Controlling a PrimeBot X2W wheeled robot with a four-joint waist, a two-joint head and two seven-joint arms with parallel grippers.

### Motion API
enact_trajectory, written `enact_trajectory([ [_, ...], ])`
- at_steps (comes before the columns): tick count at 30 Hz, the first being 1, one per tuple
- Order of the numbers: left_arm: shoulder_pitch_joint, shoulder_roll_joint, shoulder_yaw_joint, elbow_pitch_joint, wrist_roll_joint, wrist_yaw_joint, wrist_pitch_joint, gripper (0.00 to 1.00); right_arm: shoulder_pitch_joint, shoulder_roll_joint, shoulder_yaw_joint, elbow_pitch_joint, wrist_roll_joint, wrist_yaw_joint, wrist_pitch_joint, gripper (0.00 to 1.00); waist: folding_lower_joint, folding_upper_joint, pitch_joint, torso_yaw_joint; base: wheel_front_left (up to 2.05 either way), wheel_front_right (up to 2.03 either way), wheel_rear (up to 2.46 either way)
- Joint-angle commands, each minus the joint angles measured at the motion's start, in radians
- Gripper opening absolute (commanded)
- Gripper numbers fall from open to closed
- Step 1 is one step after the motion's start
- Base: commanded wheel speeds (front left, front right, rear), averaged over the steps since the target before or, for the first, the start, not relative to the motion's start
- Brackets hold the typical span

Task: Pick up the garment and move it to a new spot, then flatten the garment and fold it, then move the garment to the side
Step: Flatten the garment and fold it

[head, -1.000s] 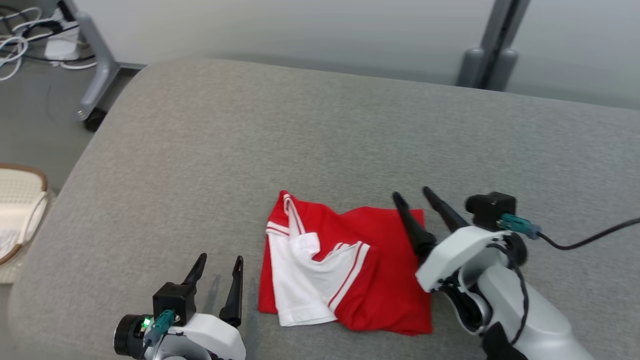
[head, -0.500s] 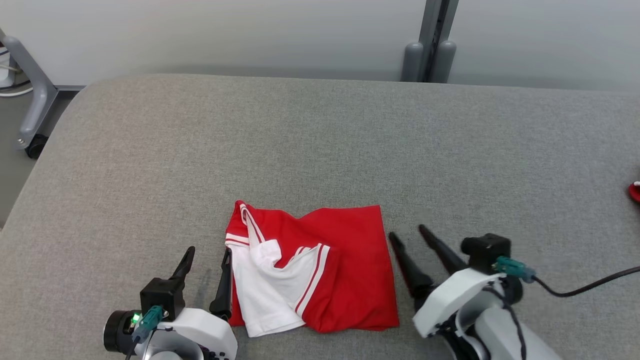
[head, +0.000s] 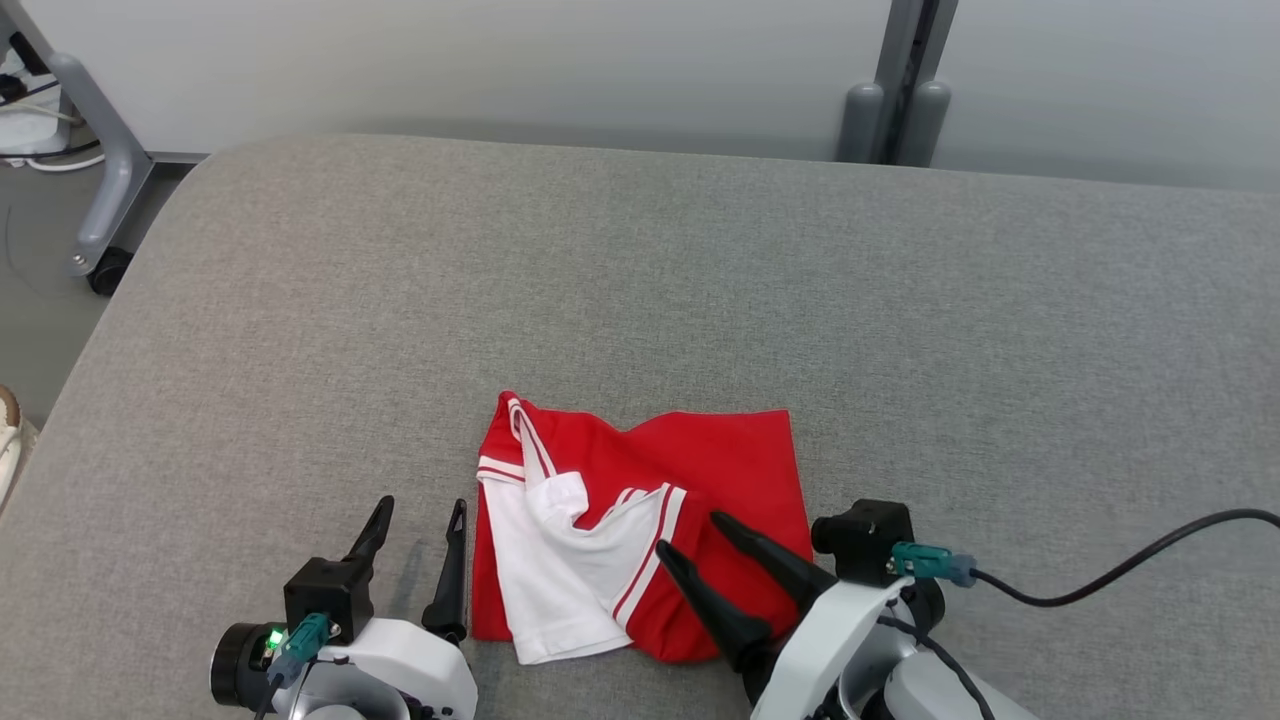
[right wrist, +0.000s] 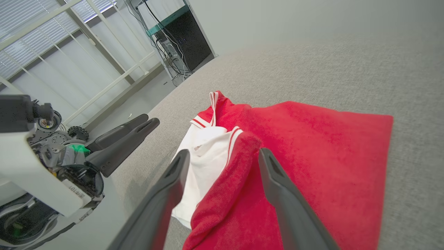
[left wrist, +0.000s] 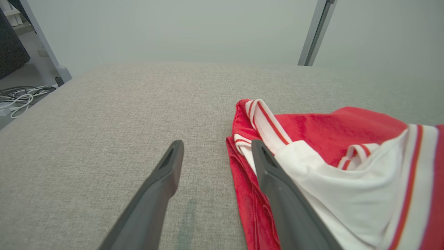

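Folded red-and-white garment (head: 740,470) on grey cushion (head: 700,280), left gripper (head: 421,503) fingers apart just beside it, right gripper (head: 690,532) spread over its red fold, right wrist view adds a dark cabinet (right wrist: 187,38) beyond

Grey fabric surface (head: 640,280) spans the head view. Pale wall (head: 500,60) behind it. Grey upright post (head: 905,50) at the far edge, two rounded grey stubs (head: 862,120) at its base. Grey frame leg (head: 110,190) on black caster (head: 105,278), far left. White cables (left wrist: 17,99) on the floor. Black cabinet (right wrist: 187,41) and window blinds (right wrist: 31,41) in the right wrist view.
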Motion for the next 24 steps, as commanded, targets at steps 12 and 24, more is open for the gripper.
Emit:
enact_trajectory([
  [12,-0.009,0.004,0.000,-0.001,-0.011,0.003,-0.001,1.00,-0.074,-0.001,0.148,0.033,0.007,0.000,0.036,0.00,-0.0001,0.0000,0.015,0.022,0.00,0.00,0.00],
  [24,-0.022,0.004,-0.015,-0.004,-0.024,0.009,-0.001,1.00,-0.173,-0.011,0.433,0.003,0.187,0.000,0.069,1.00,-0.0001,0.0000,0.015,0.031,0.00,0.00,0.00],
])
